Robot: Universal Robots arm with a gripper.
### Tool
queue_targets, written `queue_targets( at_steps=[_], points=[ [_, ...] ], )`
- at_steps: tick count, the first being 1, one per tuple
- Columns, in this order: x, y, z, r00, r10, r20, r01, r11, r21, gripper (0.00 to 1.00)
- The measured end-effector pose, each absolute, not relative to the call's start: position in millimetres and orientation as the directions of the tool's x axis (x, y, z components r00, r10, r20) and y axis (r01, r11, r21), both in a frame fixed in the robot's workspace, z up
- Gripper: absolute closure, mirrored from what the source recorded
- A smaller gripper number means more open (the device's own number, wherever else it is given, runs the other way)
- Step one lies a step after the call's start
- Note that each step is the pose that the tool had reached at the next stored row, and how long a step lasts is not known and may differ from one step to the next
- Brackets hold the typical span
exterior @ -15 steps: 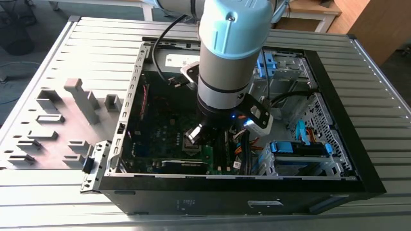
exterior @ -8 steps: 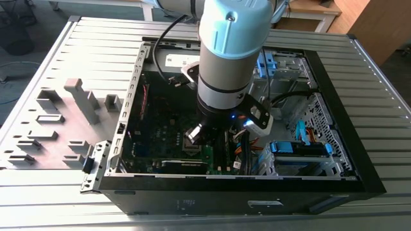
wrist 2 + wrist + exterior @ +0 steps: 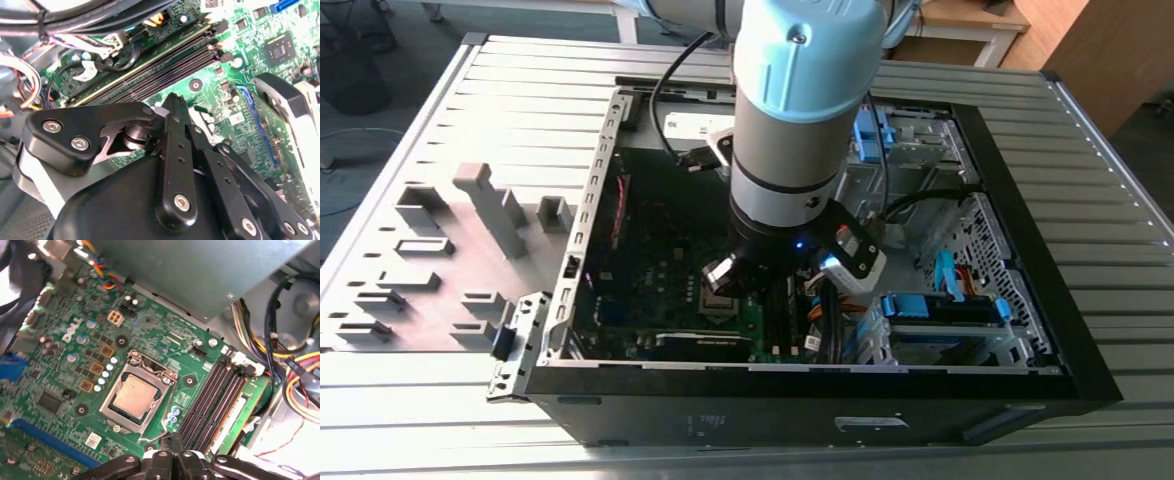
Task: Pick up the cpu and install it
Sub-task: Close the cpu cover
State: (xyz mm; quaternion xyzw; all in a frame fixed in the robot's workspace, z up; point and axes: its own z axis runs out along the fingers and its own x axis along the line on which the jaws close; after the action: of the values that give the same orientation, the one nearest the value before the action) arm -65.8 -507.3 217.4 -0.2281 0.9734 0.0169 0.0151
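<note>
The cpu (image 3: 134,396), a small square chip with a dull metal top, lies flat in the socket on the green motherboard (image 3: 60,375), ringed by the metal socket frame (image 3: 150,367). In the first wrist view my gripper (image 3: 171,444) hovers just beside the socket's edge, near the memory slots, with its black fingers drawn together and nothing between them. In the second wrist view the gripper (image 3: 175,112) points down at the board. In the exterior view the arm reaches into the open PC case (image 3: 1014,250), with the gripper (image 3: 727,278) low over the board.
Long black memory slots (image 3: 212,395) run beside the socket. Bundled coloured cables (image 3: 295,365) and a grey metal box (image 3: 200,270) crowd one side. Blue drive brackets (image 3: 941,300) fill the case at the exterior view's right. A grey fixture with blocks (image 3: 454,250) lies outside the case.
</note>
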Motion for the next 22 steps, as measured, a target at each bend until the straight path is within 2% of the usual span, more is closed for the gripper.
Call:
queue_targets(
  at_steps=[15, 22],
  points=[
    [-65.9, -507.3, 217.5, -0.854, -0.519, -0.037, -0.520, 0.854, 0.026, 0.89],
    [-65.8, -507.3, 217.3, -0.786, -0.617, -0.037, -0.618, 0.786, 0.026, 0.89]
  ],
)
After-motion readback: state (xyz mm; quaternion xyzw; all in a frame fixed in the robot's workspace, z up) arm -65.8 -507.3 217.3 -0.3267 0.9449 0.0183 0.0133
